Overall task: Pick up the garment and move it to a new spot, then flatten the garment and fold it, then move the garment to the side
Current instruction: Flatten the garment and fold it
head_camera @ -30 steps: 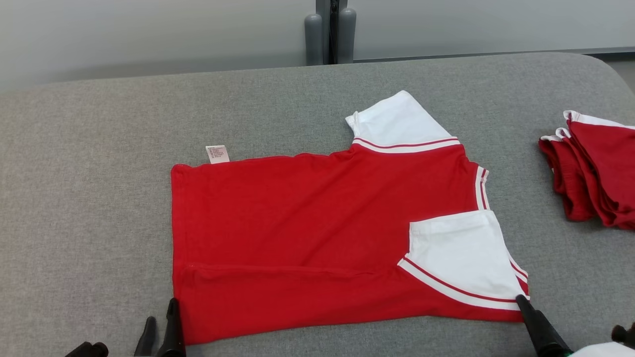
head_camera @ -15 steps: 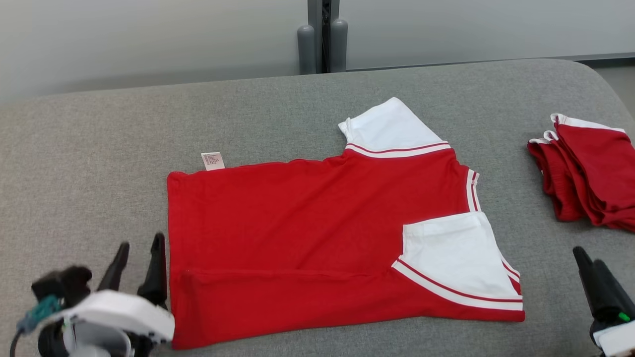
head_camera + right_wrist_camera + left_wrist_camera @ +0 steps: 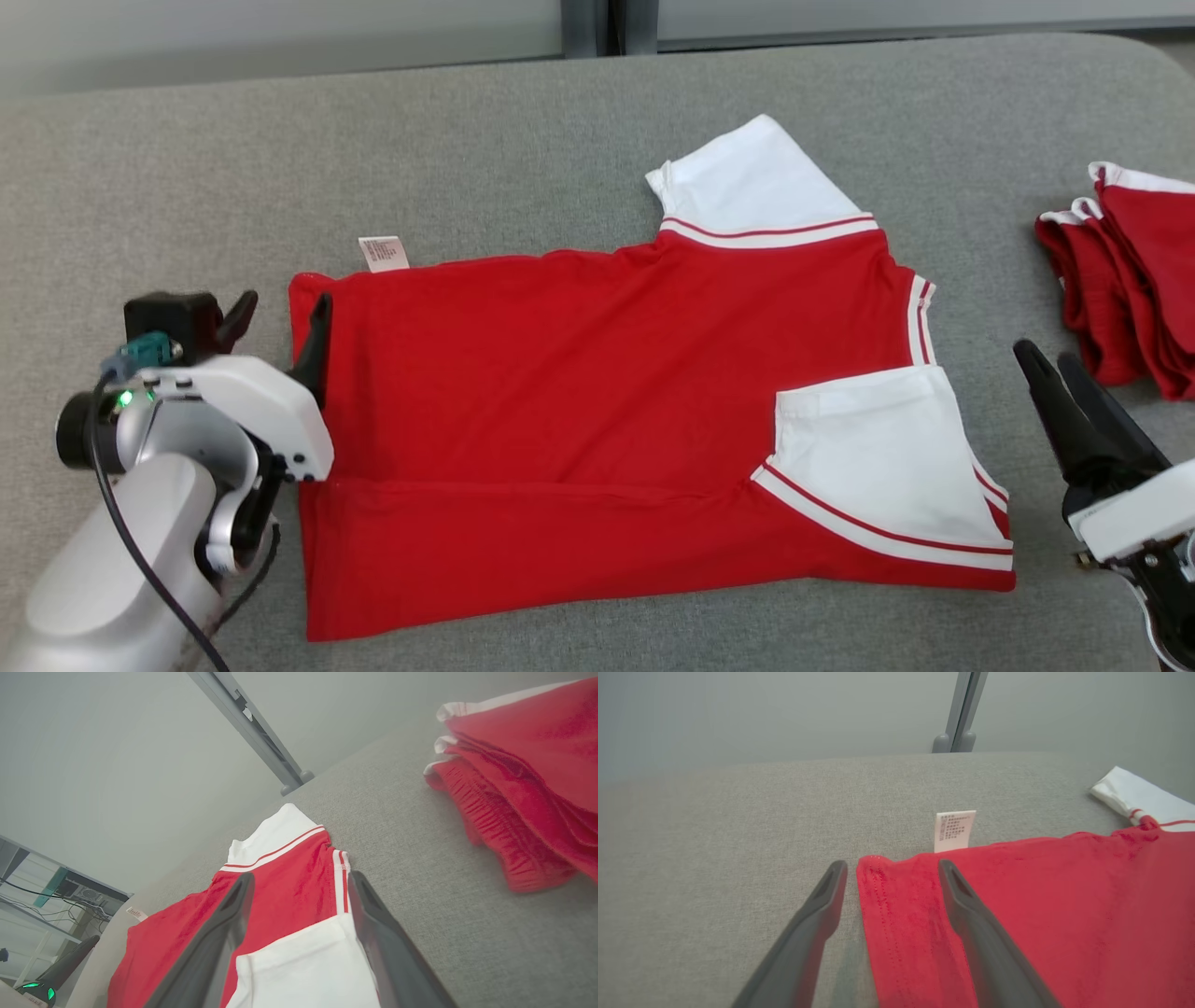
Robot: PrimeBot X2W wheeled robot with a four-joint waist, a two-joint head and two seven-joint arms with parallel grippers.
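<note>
The red garment (image 3: 579, 373) lies flat on the grey table (image 3: 187, 187), with the left gripper (image 3: 278, 331) spread wide astride its hem corner by the label (image 3: 384, 253), one finger over the cloth, and the right gripper (image 3: 1046, 359) parted and empty near its collar.

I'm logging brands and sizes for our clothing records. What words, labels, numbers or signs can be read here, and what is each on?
White care tag at the edge of the red garment: several rows of tiny dark print, too small to read.
The red garment itself: no print or logo visible.
The folded red pile on the right: no text visible.
Nothing here can be quoted as legible.
</note>
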